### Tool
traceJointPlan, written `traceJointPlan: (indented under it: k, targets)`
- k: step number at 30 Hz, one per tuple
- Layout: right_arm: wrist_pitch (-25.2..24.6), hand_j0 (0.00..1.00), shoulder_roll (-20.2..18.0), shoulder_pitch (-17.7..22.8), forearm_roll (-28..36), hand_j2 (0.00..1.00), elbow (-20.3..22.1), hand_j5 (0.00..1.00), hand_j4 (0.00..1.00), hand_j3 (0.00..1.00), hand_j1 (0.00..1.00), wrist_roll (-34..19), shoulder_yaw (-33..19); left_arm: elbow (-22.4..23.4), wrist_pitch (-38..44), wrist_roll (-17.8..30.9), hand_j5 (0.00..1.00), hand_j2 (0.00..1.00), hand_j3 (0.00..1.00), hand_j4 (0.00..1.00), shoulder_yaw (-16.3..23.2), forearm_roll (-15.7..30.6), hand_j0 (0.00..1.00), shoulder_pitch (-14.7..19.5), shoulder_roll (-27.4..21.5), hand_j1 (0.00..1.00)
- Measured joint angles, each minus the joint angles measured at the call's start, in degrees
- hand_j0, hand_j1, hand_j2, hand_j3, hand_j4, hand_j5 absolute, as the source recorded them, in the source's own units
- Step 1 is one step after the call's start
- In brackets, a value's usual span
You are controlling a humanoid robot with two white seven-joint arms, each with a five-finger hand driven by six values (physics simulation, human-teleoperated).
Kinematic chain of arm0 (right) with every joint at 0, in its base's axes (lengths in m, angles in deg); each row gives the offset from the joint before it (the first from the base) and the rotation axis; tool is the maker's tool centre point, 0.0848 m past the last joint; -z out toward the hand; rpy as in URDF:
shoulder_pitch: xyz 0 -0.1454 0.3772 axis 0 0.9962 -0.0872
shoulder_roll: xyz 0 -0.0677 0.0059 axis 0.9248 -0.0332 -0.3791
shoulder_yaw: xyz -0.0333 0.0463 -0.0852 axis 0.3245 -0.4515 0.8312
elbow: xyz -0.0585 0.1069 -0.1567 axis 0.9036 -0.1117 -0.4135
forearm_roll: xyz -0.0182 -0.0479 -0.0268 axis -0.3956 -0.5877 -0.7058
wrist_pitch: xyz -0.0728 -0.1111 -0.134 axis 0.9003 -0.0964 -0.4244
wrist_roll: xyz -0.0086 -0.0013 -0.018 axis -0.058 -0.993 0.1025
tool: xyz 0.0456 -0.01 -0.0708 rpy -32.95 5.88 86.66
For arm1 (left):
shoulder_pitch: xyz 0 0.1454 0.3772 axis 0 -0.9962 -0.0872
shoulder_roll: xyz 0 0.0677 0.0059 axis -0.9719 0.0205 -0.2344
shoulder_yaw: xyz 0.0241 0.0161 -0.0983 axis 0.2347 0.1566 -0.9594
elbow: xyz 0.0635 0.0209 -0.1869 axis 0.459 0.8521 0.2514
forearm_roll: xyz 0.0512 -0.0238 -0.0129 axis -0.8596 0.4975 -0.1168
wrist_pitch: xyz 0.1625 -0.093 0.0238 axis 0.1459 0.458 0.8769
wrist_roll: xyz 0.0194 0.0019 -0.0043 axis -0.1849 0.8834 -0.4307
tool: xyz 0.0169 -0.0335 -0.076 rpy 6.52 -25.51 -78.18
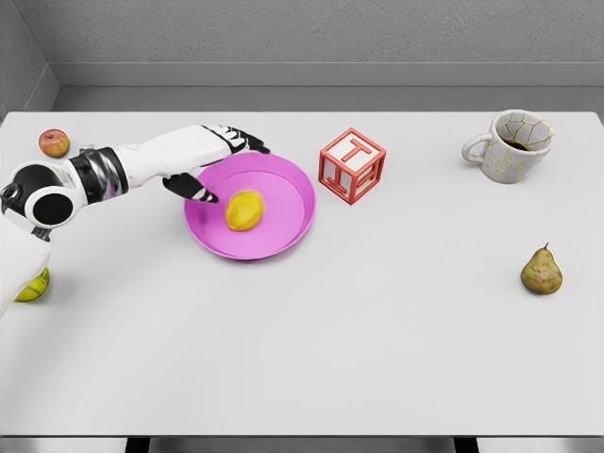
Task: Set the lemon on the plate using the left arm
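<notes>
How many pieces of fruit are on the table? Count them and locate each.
4: lemon on the pink plate; apple far left; pear right; yellow-green fruit partly hidden by the left arm.

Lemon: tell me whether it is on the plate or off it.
On it. The lemon lies inside the pink plate, left of its middle; the left hand is open beside it, not holding it.

The left arm [57,203] runs off the picture's left edge and hides most of a yellow-green fruit [34,286]. The left hand [209,162] covers the plate's [283,236] far-left rim.
</notes>
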Motion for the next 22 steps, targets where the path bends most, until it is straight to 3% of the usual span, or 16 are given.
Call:
traceJointPlan:
  k: [3,9,18,22]
  targets:
    - [0.0,1.0,0.0,0.0,0.0,1.0,0.0,1.0,1.0,1.0,1.0,0.0,0.0,-0.65,-0.66,0.0,1.0,1.0,1.0,1.0,-0.09,0.95,1.0,0.0,-0.91,1.0]
    - [0.0,1.0,0.0,0.0,0.0,1.0,0.0,1.0,1.0,1.0,1.0,0.0,0.0,-3.06,-7.54,0.0,1.0,1.0,1.0,1.0,-0.77,9.07,1.0,-1.4,-8.19,1.0]
    - [0.0,1.0,0.0,0.0,0.0,1.0,0.0,1.0,1.0,1.0,1.0,0.0,0.0,-2.54,-9.31,0.0,1.0,1.0,1.0,1.0,-9.41,10.46,1.0,-10.02,-14.19,1.0]
    - [0.0,1.0,0.0,0.0,0.0,1.0,0.0,1.0,1.0,1.0,1.0,0.0,0.0,-2.34,-9.36,0.0,1.0,1.0,1.0,1.0,-11.17,10.53,1.0,-10.81,-15.12,1.0]
